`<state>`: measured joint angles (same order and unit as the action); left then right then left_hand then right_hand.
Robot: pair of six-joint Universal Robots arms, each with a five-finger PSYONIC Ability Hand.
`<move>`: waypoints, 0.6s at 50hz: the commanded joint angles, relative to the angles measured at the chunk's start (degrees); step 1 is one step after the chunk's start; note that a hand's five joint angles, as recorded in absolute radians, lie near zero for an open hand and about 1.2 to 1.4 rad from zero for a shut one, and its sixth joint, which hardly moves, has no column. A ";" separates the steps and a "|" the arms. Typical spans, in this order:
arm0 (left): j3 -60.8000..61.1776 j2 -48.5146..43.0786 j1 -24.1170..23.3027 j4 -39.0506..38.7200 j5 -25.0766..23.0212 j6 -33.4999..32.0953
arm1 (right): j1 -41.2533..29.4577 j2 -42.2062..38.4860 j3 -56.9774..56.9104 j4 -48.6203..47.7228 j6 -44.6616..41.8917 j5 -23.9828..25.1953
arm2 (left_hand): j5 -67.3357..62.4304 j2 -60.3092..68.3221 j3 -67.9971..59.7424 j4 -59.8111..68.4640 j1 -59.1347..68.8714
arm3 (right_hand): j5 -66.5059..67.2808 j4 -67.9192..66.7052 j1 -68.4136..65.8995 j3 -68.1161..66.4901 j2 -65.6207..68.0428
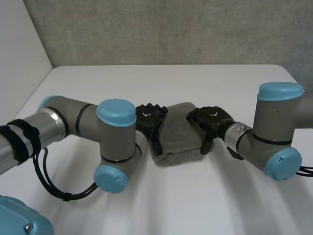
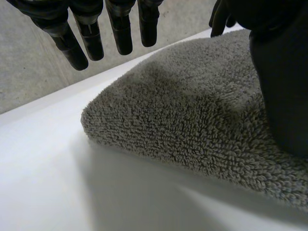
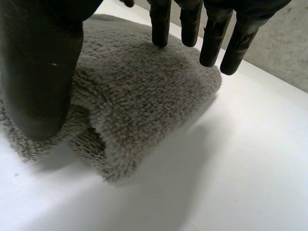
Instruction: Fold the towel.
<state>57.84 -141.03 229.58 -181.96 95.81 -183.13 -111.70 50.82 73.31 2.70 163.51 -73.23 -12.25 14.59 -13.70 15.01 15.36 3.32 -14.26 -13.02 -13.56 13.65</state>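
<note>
Folded towel (image 1: 177,134) lies mid-counter (image 1: 205,200). Left hand (image 1: 149,118) sits at its 9 o'clock and right hand (image 1: 211,120) at 3, both with fingers straight and spread, thumbs on it. Left arm (image 1: 116,137) partly blocks its hand; wall (image 1: 171,29) at 12.

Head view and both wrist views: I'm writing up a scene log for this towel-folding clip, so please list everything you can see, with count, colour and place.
towel: one, grey, folded into a thick pad, on the middle of the table between the two hands
table: one, white, under the towel and both arms
wall: one, grey and rough, behind the table's far edge
arms: two, grey joints with light-blue caps, left arm and right arm reaching in from either side
left robot hand: one, black, at the towel's left edge, fingers straight, thumb on the cloth
right robot hand: one, black, at the towel's right edge, fingers straight over its top
</note>
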 commanded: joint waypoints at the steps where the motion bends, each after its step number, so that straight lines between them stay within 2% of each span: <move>1: 0.70 1.20 -0.01 0.91 0.17 0.05 | 0.34 0.60 0.08 0.29 0.14 -0.16 | 11.70 -4.04 3.15 -4.45 -4.81 | -3.32 4.26 3.02 3.56 -3.65; 6: 0.79 5.77 -0.62 2.84 0.87 0.14 | 0.34 4.82 0.52 0.55 0.23 -0.51 | 11.70 -4.04 3.15 -4.45 -4.81 | -3.32 4.26 3.02 3.56 -3.65; 8: 1.05 11.01 -0.71 3.54 1.40 0.23 | 0.43 11.20 1.48 0.29 0.40 -0.95 | 11.87 -4.21 3.31 -4.62 -4.98 | -3.32 4.26 3.02 3.56 -3.65; 12: 1.66 17.28 -0.18 3.98 1.40 0.31 | 0.69 16.60 2.02 0.20 1.90 -2.36 | 11.87 -4.21 3.31 -4.62 -4.98 | -3.32 4.26 3.02 3.56 -3.65; 16: 3.24 27.18 2.18 4.51 1.84 0.05 | 1.74 23.34 1.93 0.37 6.89 -7.00 | 12.04 -4.38 3.48 -4.79 -5.15 | -3.32 4.26 3.02 3.56 -3.65; 17: 3.25 27.21 2.19 4.51 1.84 0.05 | 1.75 23.36 1.93 0.37 6.91 -7.02 | 12.04 -4.38 3.48 -4.79 -5.15 | -3.32 4.26 3.02 3.56 -3.65; 19: 4.38 32.46 4.55 5.56 3.15 0.14 | 2.71 26.51 2.10 0.46 9.18 -9.12 | 12.04 -4.38 3.48 -4.79 -5.15 | -3.32 4.26 3.02 3.56 -3.65; 30: 9.56 38.19 8.52 12.77 4.47 0.31 | 2.98 29.25 2.45 1.78 9.81 -11.94 | 12.04 -4.38 3.48 -4.79 -5.15 | -3.32 4.26 3.02 3.56 -3.65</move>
<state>63.97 -104.76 236.26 -173.53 99.76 -183.00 -108.67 79.65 75.63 3.70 173.47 -83.79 -12.25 14.59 -13.56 15.01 15.36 3.33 -14.26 -13.01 -13.56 13.71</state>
